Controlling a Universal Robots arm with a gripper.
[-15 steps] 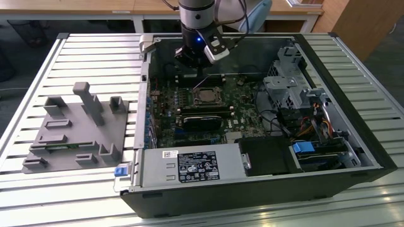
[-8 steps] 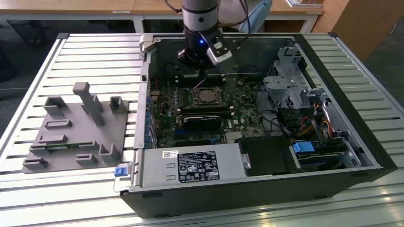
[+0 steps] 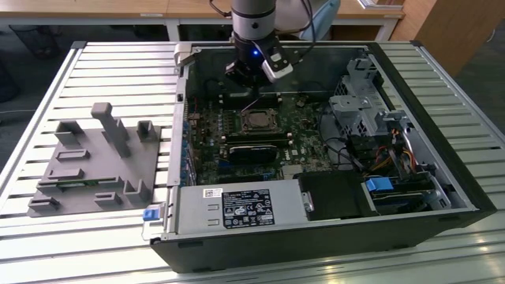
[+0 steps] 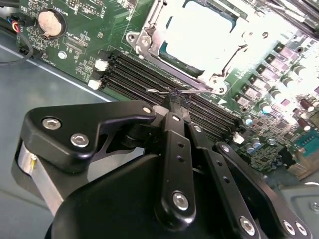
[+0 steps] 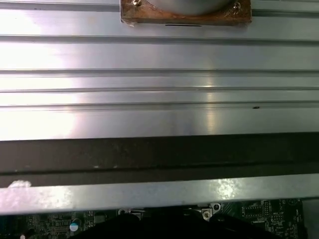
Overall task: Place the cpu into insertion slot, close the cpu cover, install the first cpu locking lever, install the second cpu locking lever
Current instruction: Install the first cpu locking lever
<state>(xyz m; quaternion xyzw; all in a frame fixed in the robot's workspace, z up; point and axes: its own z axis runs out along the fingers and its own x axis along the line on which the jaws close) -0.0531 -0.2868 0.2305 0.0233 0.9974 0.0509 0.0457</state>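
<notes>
Cpu sits in insertion slot w/ cpu cover down; gripper clenched, seemingly pinching thin wire lever just beside socket.

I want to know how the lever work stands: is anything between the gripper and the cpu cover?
Nothing visible stands between them. In the second wrist view the gripper sits at a thin wire lever along the edge of the cpu cover, which lies flat over the cpu. Only the black memory slots lie beneath that stretch.
</notes>
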